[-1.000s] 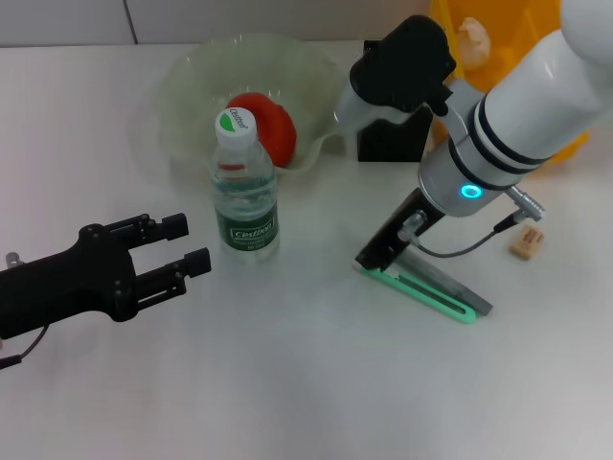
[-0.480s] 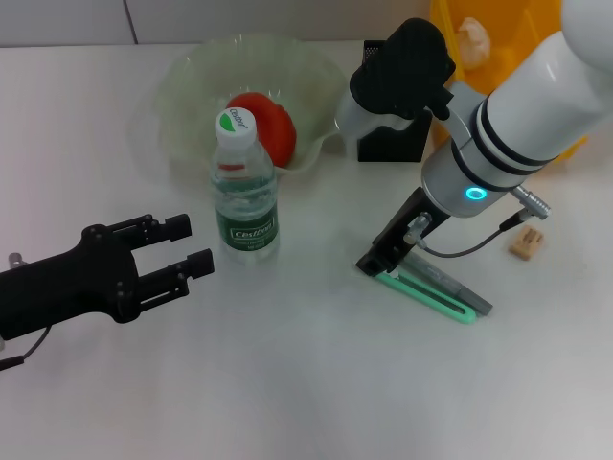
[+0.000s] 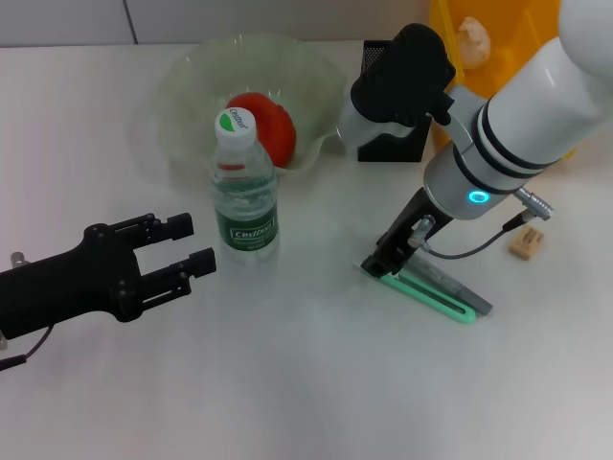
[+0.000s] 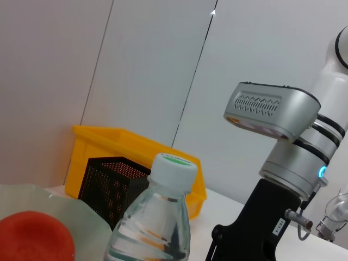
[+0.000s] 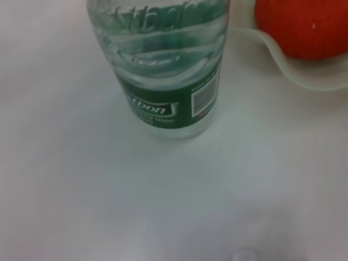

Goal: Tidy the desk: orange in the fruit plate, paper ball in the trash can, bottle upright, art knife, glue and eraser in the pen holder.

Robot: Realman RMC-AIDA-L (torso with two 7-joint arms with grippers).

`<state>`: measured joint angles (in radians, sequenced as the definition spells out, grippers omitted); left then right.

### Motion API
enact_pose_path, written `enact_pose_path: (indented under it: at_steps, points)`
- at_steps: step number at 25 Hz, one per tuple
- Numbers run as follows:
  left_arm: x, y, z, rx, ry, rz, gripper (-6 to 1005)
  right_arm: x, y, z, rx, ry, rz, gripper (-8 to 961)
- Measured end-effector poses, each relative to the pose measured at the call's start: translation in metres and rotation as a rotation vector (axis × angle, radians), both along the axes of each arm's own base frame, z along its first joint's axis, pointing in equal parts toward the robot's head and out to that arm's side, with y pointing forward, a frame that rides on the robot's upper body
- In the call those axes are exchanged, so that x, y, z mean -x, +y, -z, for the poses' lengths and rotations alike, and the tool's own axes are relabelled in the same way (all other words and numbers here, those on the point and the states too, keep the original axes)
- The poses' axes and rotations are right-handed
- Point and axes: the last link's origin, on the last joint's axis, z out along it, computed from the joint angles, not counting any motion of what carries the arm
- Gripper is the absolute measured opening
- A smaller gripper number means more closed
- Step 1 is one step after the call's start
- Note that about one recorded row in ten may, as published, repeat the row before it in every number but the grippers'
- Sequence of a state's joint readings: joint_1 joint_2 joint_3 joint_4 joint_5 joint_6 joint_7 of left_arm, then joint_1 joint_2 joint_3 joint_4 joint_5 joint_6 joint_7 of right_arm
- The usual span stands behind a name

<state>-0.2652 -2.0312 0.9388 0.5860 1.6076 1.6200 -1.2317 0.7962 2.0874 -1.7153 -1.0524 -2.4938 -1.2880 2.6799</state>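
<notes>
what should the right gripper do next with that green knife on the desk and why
Probably close on the art knife and lift it toward the pen holder. The right gripper sits at the knife's left end, which lies flat on the table. The orange is already plated, the bottle upright; the left gripper is open and idle.

Head view looks down on desk; both wrist views low, close, sharing bottle [image 3: 243, 187] and orange [image 3: 265, 125].

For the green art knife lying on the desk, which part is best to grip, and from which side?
Grip the art knife from above, across its narrow width near the middle. It lies flat, long and thin, so only its long edges offer hold. The right gripper is at its left end.
</notes>
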Motion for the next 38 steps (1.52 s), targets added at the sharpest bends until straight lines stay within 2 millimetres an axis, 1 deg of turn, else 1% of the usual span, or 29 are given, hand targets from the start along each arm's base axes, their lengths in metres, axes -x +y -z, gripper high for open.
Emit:
enact_pose_path:
  at_steps: [4, 16, 28, 38]
  points:
    - [0.0, 0.0, 0.0, 0.0, 0.0, 0.0, 604, -0.001, -0.002, 0.002, 0.008, -0.006, -0.003, 335]
    - [-0.001, 0.001, 0.001, 0.0, -0.001, 0.001, 604, -0.005, -0.004, 0.006, 0.018, -0.024, -0.014, 288]
    - [-0.002, 0.0, 0.003, 0.004, -0.007, 0.003, 604, -0.006, -0.005, 0.006, 0.016, -0.022, -0.01, 165]
    - [-0.002, -0.002, 0.002, 0.005, -0.017, 0.005, 604, -0.001, -0.01, -0.004, -0.011, 0.036, -0.03, 165]
